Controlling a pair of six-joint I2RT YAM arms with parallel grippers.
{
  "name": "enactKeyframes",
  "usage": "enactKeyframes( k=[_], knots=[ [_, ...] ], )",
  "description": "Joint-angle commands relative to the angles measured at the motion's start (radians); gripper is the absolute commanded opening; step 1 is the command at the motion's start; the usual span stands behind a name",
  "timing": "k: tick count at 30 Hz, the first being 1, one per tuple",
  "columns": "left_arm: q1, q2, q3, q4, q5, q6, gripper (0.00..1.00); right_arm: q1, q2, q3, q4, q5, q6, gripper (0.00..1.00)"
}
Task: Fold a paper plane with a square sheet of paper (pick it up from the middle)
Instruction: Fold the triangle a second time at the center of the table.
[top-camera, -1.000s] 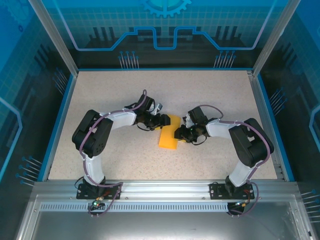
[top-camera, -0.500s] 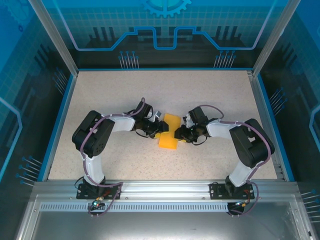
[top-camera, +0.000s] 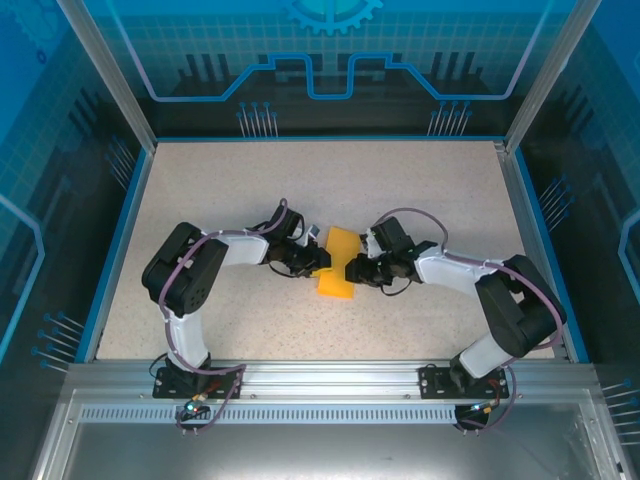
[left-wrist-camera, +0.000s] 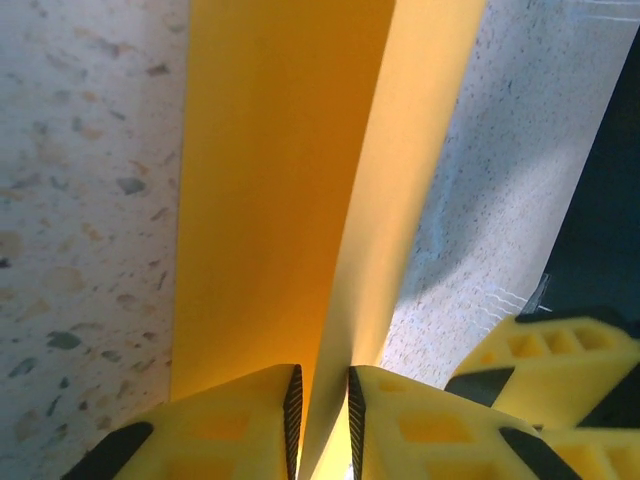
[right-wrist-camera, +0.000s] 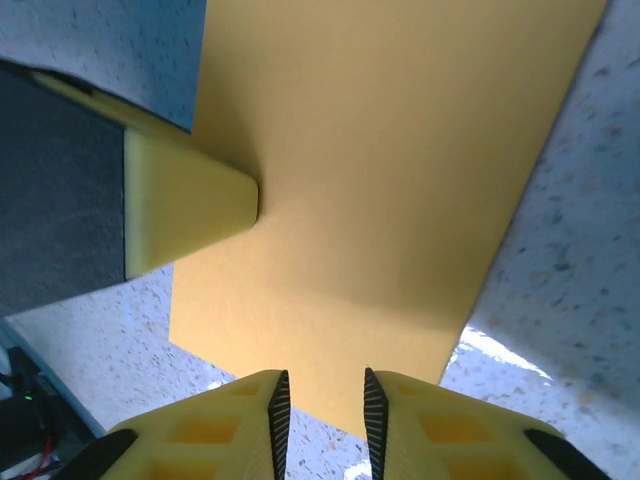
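Observation:
The orange-yellow sheet of paper (top-camera: 336, 282) lies mid-table between both grippers, its far part (top-camera: 343, 240) bent up. In the left wrist view the paper (left-wrist-camera: 270, 180) shows a flat half and a paler raised flap running edge-on between the pads; my left gripper (left-wrist-camera: 320, 400) (top-camera: 321, 258) is shut on that flap. My right gripper (right-wrist-camera: 322, 400) (top-camera: 352, 268) stands narrowly open over the near edge of the paper (right-wrist-camera: 380, 180), which lies flat under the fingertips. One left finger (right-wrist-camera: 185, 205) rests at the paper's side.
A speckled beige table (top-camera: 220, 190) is bounded by blue rails and glass walls. The right gripper's yellow fingers (left-wrist-camera: 545, 355) sit close beside the left one, so the two grippers nearly meet over the paper.
The left gripper has moved slightly toward the near edge, drawing the paper's edge with it. The far part of the sheet now stands bent up. The right arm's elbow shifted outward.

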Motion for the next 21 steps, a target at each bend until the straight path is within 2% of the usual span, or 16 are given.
enactKeyframes(
  k=[1, 3, 11, 18, 21],
  knots=[
    [0.006, -0.035, 0.031, -0.057, -0.017, 0.019, 0.22, 0.073, -0.029, 0.037, -0.05, 0.107, -0.031, 0.32],
    [0.006, -0.038, 0.038, -0.072, -0.018, 0.019, 0.21, 0.13, -0.041, 0.059, -0.093, 0.206, -0.057, 0.34],
    [0.006, -0.048, 0.053, -0.1, -0.004, 0.004, 0.16, 0.364, -0.074, 0.102, -0.193, 0.574, -0.172, 0.54],
    [0.004, -0.053, 0.068, -0.125, 0.002, 0.001, 0.15, 0.502, 0.001, 0.219, -0.267, 0.76, -0.239, 0.6],
    [0.003, -0.053, 0.072, -0.131, 0.0, 0.0, 0.15, 0.522, 0.036, 0.247, -0.261, 0.771, -0.264, 0.61]
  ],
)
